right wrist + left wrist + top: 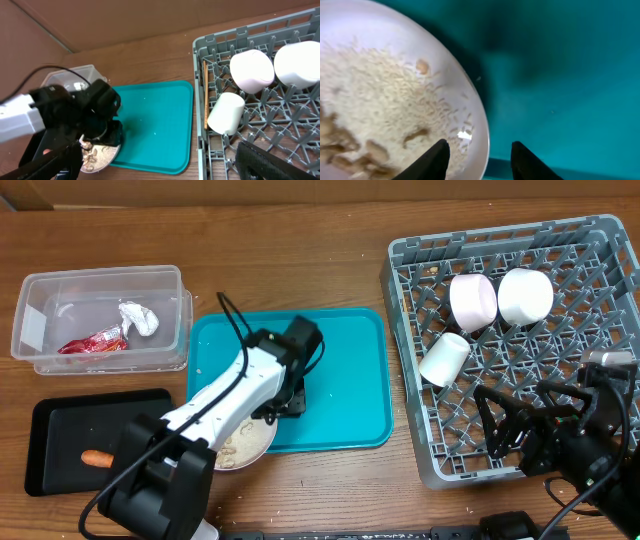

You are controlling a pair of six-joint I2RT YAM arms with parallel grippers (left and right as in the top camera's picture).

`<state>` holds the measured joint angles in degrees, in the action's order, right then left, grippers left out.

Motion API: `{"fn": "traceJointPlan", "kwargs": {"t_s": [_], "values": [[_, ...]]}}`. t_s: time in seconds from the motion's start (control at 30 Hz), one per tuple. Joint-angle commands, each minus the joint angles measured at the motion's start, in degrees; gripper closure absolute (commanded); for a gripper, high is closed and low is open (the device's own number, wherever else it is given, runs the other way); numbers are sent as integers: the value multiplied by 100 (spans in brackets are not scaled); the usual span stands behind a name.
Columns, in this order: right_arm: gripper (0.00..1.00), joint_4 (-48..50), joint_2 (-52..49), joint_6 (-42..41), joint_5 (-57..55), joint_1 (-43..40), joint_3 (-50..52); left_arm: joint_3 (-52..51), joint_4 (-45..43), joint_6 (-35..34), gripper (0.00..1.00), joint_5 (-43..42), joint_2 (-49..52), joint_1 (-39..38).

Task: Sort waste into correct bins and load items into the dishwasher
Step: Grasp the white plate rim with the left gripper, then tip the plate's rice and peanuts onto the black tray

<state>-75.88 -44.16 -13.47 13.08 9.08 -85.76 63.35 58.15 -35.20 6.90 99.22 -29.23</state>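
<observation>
**Left end effector** [479, 146]: jaws apart, straddling the rim of the plate [395, 75]. One finger [436, 156] is over the rice [380, 100], the other over the teal tray [560, 75]. Not clamped, nothing held.

**Plate:** sits at the teal tray's near-left corner, overhanging it toward the table's near edge. It carries rice and shells [375, 150].

**Right end effector** [505, 425]: spread wide, empty, over the near edge of the rack [400, 280] at the table's right side.

**Sorted, judging by layout:**
- wrapper [92, 342] and tissue [138, 317] in the tub [100, 277], far left
- carrot [97, 458] in the black tray [60, 420], near-left corner
- two bowls [472, 300] and cup [444, 360] in the rack

**Step in hand:** taking hold of the plate to dump its scraps.

**Next:**
1. Pinch the rim firmly.
2. Lift level so nothing spills.
3. Tip over the black tray (probably, since the carrot is there).
4. Rack the plate.
</observation>
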Motion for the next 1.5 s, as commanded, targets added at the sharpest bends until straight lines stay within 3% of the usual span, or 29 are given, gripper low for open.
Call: {"fn": "traceJointPlan", "kwargs": {"t_s": [0.0,0.2,0.27,0.4,0.67,1.1,1.3,1.47], "values": [[0,26,-4,-2,-11,15,-9,-411,-393,-245,68,234,-22,7],[0,26,-4,0,-11,17,-9,-946,-1126,-212,92,264,-22,-4],[0,26,-4,0,-11,15,-9,-1016,-1226,-210,96,286,-22,-4],[0,26,-4,0,-11,17,-9,-916,-1147,-208,96,398,-28,-4],[0,26,-4,0,-11,15,-9,332,203,-125,96,365,-157,-11],[0,26,-4,-2,-11,15,-9,1692,1436,-85,96,378,-422,55],[0,26,-4,0,-11,15,-9,1742,1692,-52,96,262,-1034,439],[0,26,-4,0,-11,15,-9,1720,1777,444,96,-17,-1687,1110]]}}
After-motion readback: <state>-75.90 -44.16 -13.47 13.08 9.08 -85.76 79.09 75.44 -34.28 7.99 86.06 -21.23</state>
